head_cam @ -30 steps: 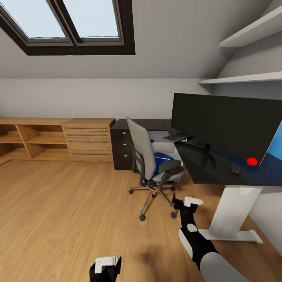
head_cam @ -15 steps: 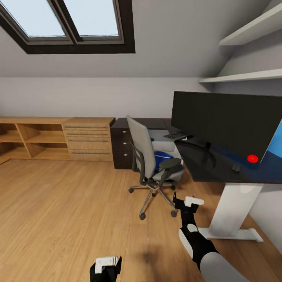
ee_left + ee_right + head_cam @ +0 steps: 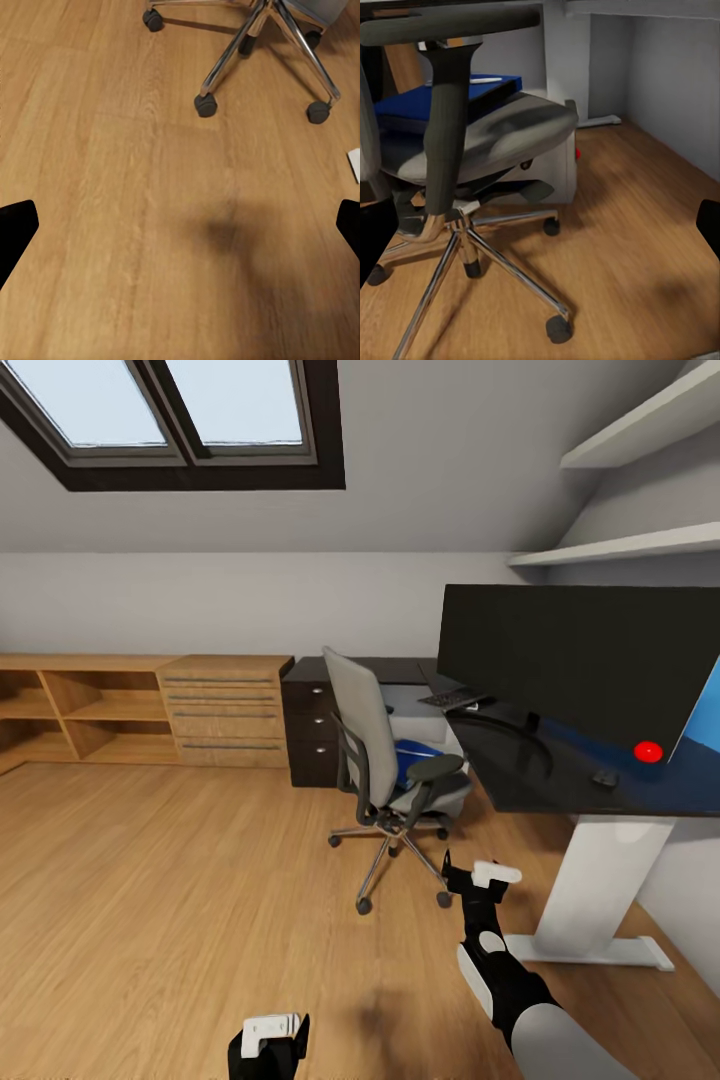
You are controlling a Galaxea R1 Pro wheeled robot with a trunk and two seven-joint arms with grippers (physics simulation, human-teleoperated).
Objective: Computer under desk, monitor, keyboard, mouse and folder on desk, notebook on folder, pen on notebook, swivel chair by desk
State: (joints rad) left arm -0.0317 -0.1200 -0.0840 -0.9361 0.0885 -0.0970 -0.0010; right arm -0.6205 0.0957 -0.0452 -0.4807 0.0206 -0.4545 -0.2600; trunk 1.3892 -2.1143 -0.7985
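Both grippers (image 3: 272, 1028) (image 3: 480, 875) wide open, empty, above floor (image 3: 180, 880).

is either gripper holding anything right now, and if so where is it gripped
Nothing is held. The left gripper and the right gripper are both open over bare floor, and the blue folder lies on the chair seat.

Wooden floor (image 3: 150, 880), white walls (image 3: 200, 600), skylight (image 3: 170, 410), wooden drawer cabinet (image 3: 225, 710), wall shelves (image 3: 620, 545)

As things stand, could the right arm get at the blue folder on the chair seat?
Probably not yet. The right tool hangs low beside the swivel chair, and the black armrest stands between it and the folder on the seat.
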